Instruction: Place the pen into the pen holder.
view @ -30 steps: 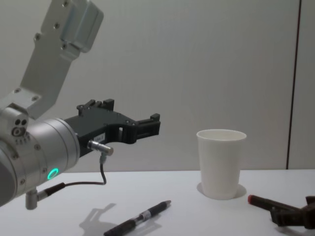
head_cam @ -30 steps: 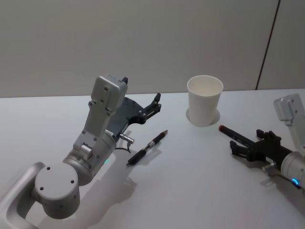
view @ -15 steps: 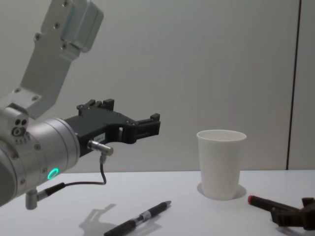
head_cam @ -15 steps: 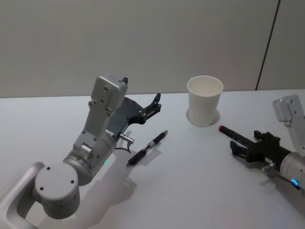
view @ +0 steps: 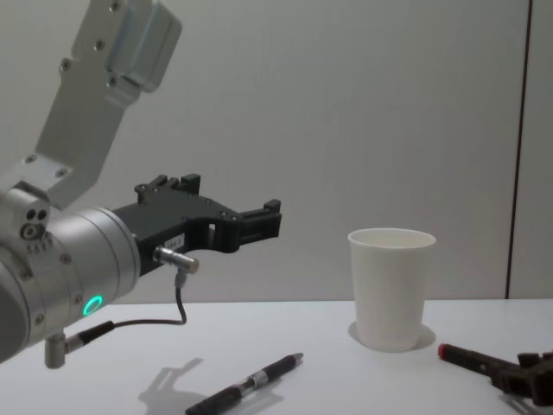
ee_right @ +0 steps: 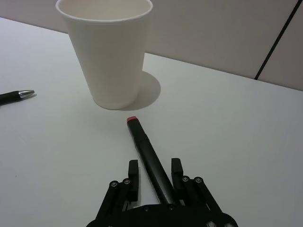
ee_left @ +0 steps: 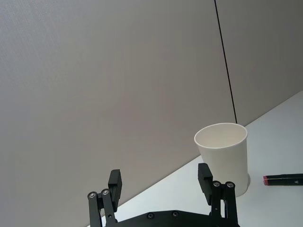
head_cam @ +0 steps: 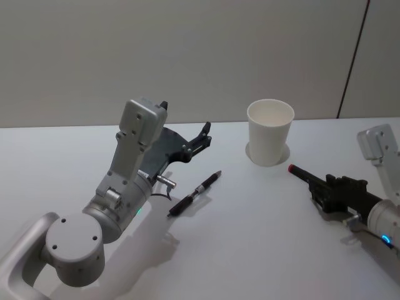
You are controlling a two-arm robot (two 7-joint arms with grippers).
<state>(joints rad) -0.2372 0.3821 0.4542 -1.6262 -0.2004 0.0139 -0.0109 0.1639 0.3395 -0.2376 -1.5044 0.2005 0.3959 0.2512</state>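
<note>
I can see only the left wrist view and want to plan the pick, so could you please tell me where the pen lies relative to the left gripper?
Observer: The pen lies flat on the table, below the raised left gripper.
Operator: Thank you. Which way does its tip point?
Observer: Its silver tip points roughly toward the cup, and there is bare table between them.
Operator: And the rest of the red-ended marker beside the cup?
Observer: The marker has a black body whose back end reaches in under the right gripper, which sits low over the table.
</note>
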